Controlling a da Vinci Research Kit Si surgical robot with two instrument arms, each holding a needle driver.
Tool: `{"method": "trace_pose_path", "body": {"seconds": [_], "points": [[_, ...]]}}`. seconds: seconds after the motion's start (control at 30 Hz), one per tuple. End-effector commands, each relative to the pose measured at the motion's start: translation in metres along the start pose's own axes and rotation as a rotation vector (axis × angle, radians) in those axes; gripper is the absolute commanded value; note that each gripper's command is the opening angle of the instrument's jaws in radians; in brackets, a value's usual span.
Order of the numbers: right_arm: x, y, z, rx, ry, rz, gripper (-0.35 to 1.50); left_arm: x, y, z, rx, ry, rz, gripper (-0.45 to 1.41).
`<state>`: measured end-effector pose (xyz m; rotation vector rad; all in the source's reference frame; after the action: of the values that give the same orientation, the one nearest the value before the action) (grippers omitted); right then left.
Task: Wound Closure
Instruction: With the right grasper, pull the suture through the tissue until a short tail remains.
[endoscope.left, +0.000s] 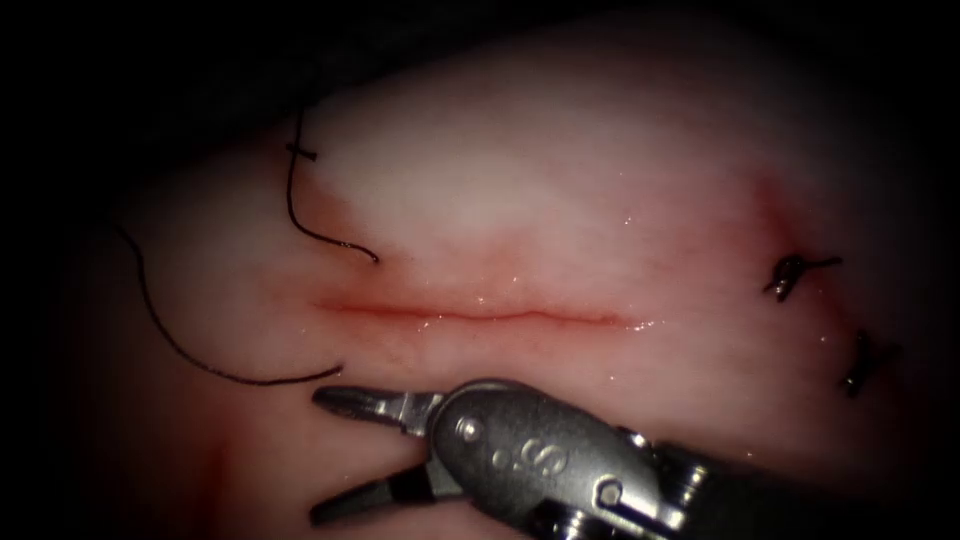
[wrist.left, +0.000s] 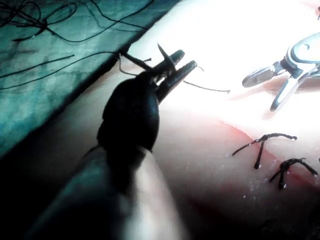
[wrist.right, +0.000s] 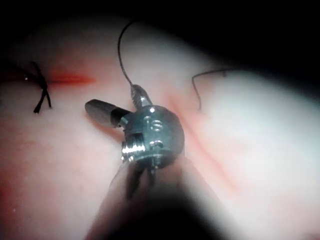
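Right tool: your silver needle driver (endoscope.left: 335, 455) has its fingers spread wide, holding nothing.
Left tool: your dark needle driver (wrist.left: 172, 70) grips the thin curved needle (wrist.left: 164, 54), fingers nearly closed.
Cut: the horizontal red slit (endoscope.left: 480, 315) runs 9 to 3 o'clock, at 1 o'clock from your right fingers.
Thread: the loose black strand's end (endoscope.left: 335, 368) is at 12 o'clock, just beside them.

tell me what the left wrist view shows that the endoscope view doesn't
The left wrist view adds the left tool, jaws shut on the needle, whose pointed end sticks out and is not in the tissue. It also adds a teal surface strewn with thread. The endoscope view adds the cut, unstitched, with loose thread at its left end. Both share the right tool, jaws open and empty, and two stitches.
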<state>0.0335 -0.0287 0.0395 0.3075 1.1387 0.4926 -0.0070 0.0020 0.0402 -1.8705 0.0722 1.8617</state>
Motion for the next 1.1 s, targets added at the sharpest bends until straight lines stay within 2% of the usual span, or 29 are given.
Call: {"method": "trace_pose_path", "body": {"seconds": [0.03, 0.33, 0.43, 0.47, 0.5, 0.53, 0.57, 0.67, 0.77, 0.93, 0.97, 1.0, 1.03, 1.1], "points": [[0.0008, 0.0009, 0.0014, -0.001, 0.001, -0.007, 1.13, -0.0002, -0.0007, 0.0007, -0.002, 0.003, 0.004, -0.45], [-0.0006, 0.0027, 0.0032, -0.028, -0.084, -0.043, 1.01, -0.0009, -0.0012, 0.001, -0.006, 0.007, 0.011, -0.45], [-0.0011, 0.0029, 0.0037, -0.029, -0.102, -0.046, 0.84, -0.001, -0.0012, 0.0011, -0.007, 0.013, 0.012, -0.45], [-0.0011, 0.0029, 0.0037, -0.029, -0.102, -0.046, 0.84, -0.001, -0.0012, 0.0011, -0.007, 0.013, 0.012, -0.45], [-0.0013, 0.003, 0.0038, -0.03, -0.105, -0.048, 0.16, -0.001, -0.0012, 0.0012, -0.006, 0.013, 0.012, -0.45], [-0.0013, 0.003, 0.0038, -0.03, -0.105, -0.048, 0.16, -0.001, -0.0012, 0.0012, -0.006, 0.013, 0.012, -0.45], [-0.0015, 0.0031, 0.0037, -0.023, -0.152, 0.02, -0.35, -0.001, -0.0012, 0.0013, -0.011, 0.014, 0.012, -0.45], [-0.0016, 0.003, 0.0035, -0.038, -0.211, 0.046, -0.35, -0.0011, -0.0011, 0.0014, -0.01, 0.014, 0.013, -0.45], [-0.0017, 0.0023, 0.0031, -0.01, -0.266, 0.067, -0.35, -0.0015, -0.0013, 0.0021, -0.018, 0.014, 0.008, -0.45], [-0.0013, 0.0002, 0.0025, 0.033, -0.261, 0.077, -0.35, -0.0021, -0.0015, 0.0027, -0.017, 0.01, -0.001, -0.45], [-0.001, -0.0018, 0.0017, 0.058, -0.25, 0.087, -0.35, -0.0025, -0.0015, 0.003, -0.017, 0.009, -0.005, -0.45], [-0.001, -0.0018, 0.0017, 0.058, -0.25, 0.087, -0.35, -0.0025, -0.0015, 0.003, -0.017, 0.009, -0.005, -0.45], [-0.0005, -0.0044, 0.0008, 0.075, -0.231, 0.098, -0.35, -0.0027, -0.0015, 0.0031, -0.016, 0.009, -0.009, -0.45], [0.0, -0.007, 0.0, 0.092, -0.223, 0.103, -0.35, -0.0028, -0.0013, 0.0032, -0.02, 0.002, -0.012, -0.45]]}}
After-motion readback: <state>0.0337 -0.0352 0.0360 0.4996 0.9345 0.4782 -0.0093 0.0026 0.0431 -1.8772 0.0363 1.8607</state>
